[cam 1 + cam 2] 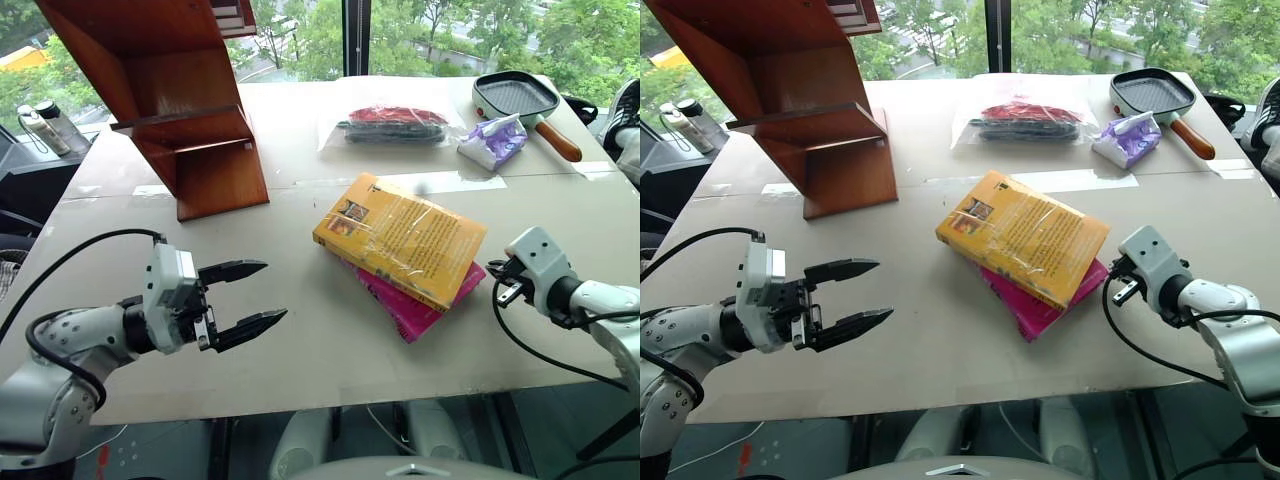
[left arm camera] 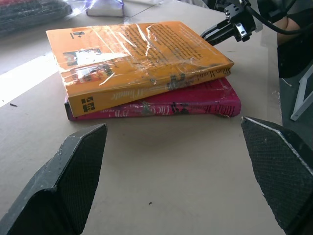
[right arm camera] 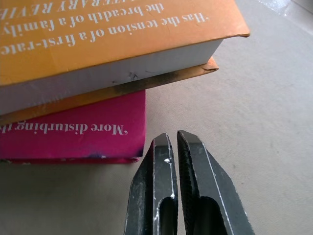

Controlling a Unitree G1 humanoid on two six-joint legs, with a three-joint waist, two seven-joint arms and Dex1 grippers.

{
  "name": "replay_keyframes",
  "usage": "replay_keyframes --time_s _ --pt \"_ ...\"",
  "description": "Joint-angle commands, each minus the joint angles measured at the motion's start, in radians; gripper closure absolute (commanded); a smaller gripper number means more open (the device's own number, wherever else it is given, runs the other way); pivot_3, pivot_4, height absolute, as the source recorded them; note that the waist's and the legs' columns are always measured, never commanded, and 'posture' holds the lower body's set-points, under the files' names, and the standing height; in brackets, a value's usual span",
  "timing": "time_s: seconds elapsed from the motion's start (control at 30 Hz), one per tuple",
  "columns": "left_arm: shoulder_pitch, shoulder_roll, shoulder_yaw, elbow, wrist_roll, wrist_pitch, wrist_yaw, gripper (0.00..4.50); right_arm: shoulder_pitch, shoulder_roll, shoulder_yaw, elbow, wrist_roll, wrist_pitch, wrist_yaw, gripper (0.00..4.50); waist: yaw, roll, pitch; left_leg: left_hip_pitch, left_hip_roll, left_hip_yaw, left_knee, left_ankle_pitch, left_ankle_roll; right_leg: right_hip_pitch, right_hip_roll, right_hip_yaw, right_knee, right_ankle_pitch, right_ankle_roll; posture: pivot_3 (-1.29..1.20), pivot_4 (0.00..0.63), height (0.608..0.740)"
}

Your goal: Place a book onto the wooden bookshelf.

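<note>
Yellow-orange book tops 1 pink book; left pincer apart, right pincer together.

yellow-orange book, pink book — reddish-brown bookshelf

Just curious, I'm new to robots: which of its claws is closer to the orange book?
The right. The right gripper, shut, sits just off the corner of the book, not touching. The left gripper, open, faces the book's spine across bare table.
</note>
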Motion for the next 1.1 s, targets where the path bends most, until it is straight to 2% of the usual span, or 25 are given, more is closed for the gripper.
replay_keyframes --time_s 0.03,0.4,0.77,0.83,0.97,1.1 --pt "0.004 -0.004 0.031 -0.042 -0.025 -0.010 0.015 0.00 -0.009 0.042 0.028 -0.038 -0.029 0.039 -0.060 4.46 0.000 0.000 0.000 0.000 0.000 0.000 0.000 0.000 0.000 0.000 0.000 0.000 0.000 0.000 0.000 0.00 0.150 0.740" --pt "0.027 -0.015 0.028 -0.067 -0.040 -0.009 0.052 0.00 -0.053 0.224 0.161 -0.046 -0.086 0.036 -0.132 4.46 -0.031 -0.001 -0.001 0.002 0.002 0.001 0.000 0.000 0.000 0.000 0.002 0.001 0.001 0.000 0.000 0.00 0.150 0.740" --pt "0.041 -0.015 0.037 -0.075 -0.042 -0.006 0.065 0.00 -0.159 0.270 0.244 -0.010 -0.067 0.028 -0.060 4.46 -0.024 -0.001 -0.001 0.001 0.000 0.001 0.000 0.000 0.000 0.000 0.001 0.001 0.001 0.000 0.000 0.00 0.150 0.740" --pt "0.053 -0.015 0.049 -0.072 -0.043 -0.007 0.068 0.00 -0.142 0.229 0.209 -0.042 -0.046 0.051 -0.024 4.46 -0.024 -0.001 -0.001 0.001 0.000 0.000 0.000 0.000 0.000 -0.001 0.001 0.001 0.001 0.000 0.000 0.00 0.150 0.740" --pt "0.084 0.000 0.106 -0.020 -0.060 0.002 0.033 0.00 -0.092 0.043 0.051 -0.114 0.041 0.117 0.114 4.46 -0.014 0.001 0.001 0.000 -0.001 0.000 -0.001 0.000 0.000 -0.001 0.000 0.000 0.000 0.000 0.000 0.00 0.150 0.740" --pt "0.102 0.022 0.137 0.056 -0.027 -0.032 -0.028 0.00 -0.118 -0.120 -0.034 -0.105 0.109 0.136 0.232 4.46 -0.011 0.002 0.001 0.000 0.000 0.001 -0.001 0.000 0.000 -0.001 0.001 0.000 0.000 0.000 0.000 0.00 0.150 0.740"
